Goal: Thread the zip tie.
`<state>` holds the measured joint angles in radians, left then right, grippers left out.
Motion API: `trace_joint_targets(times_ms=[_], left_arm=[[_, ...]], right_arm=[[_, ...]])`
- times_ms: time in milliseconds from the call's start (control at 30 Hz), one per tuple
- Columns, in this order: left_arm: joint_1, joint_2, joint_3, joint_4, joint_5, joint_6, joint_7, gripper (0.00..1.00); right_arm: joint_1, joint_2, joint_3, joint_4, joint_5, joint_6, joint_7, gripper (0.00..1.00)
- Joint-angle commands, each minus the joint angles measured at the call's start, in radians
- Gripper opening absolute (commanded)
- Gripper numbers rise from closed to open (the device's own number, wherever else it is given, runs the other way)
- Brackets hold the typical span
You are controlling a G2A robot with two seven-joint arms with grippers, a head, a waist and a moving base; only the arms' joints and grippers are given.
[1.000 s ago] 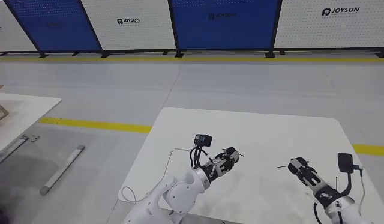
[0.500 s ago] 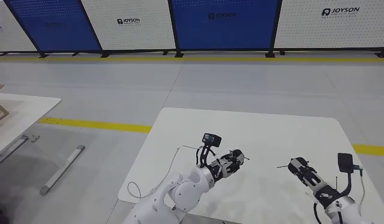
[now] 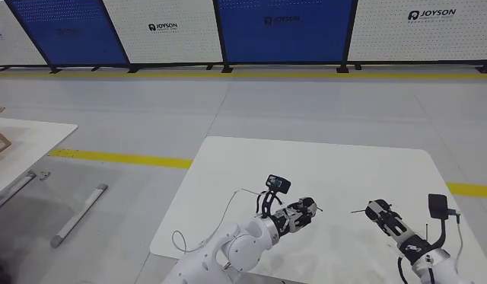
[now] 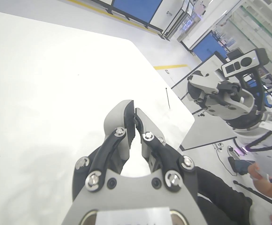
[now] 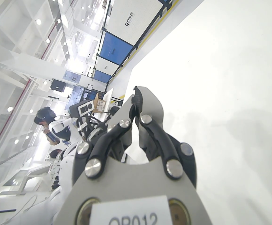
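While I am watching from above, table (image 3: 319, 162): its white top is lying under both arms, which are hanging over the near half.
Left gripper (image 4: 135, 112): it is hovering over the table's near middle, and its fingers are pressing together at the tips. A small dark bit is showing between the pads, and I am not managing to tell what it is.
Right gripper (image 5: 134, 95): it is sitting near the table's near right corner, well apart from the left one, with its fingers pinched together at the tips.
Zip tie (image 4: 167, 98): a thin black strip is showing just beside the right gripper's tips, between the two grippers and pointing toward the left one. I am unable to tell whether it is being held or is lying on the table.
Behind: blue and white perforated panels (image 3: 285, 17) are standing across the floor, and a yellow floor line (image 3: 114, 156) is running past the table.
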<state>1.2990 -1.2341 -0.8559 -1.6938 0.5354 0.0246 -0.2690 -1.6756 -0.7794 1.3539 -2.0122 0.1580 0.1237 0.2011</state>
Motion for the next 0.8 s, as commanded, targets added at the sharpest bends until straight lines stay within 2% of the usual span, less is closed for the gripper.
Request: trace_joint_targets(times_ms=[0, 133, 367, 433, 633, 767], left_arm=[[-0.013, -0.006, 0.018, 0.021, -0.004, -0.002, 0.005, 0.00], [-0.034, -0.016, 0.041, 0.055, -0.009, -0.003, 0.022, 0.00], [-0.034, -0.016, 0.041, 0.055, -0.009, -0.003, 0.022, 0.00], [-0.034, -0.016, 0.041, 0.055, -0.009, -0.003, 0.022, 0.00], [-0.034, -0.016, 0.041, 0.055, -0.009, -0.003, 0.022, 0.00], [-0.034, -0.016, 0.041, 0.055, -0.009, -0.003, 0.022, 0.00]], right_arm=[[0.000, 0.000, 0.000, 0.000, 0.000, 0.000, 0.000, 0.00], [0.000, 0.000, 0.000, 0.000, 0.000, 0.000, 0.000, 0.00], [0.000, -0.001, 0.000, 0.001, 0.001, -0.003, -0.002, 0.00], [-0.009, -0.006, 0.004, 0.003, 0.003, -0.027, -0.040, 0.00], [-0.088, -0.020, -0.007, 0.019, -0.011, -0.133, -0.111, 0.00], [-0.079, -0.036, -0.063, 0.062, -0.040, -0.166, -0.140, 0.00]])
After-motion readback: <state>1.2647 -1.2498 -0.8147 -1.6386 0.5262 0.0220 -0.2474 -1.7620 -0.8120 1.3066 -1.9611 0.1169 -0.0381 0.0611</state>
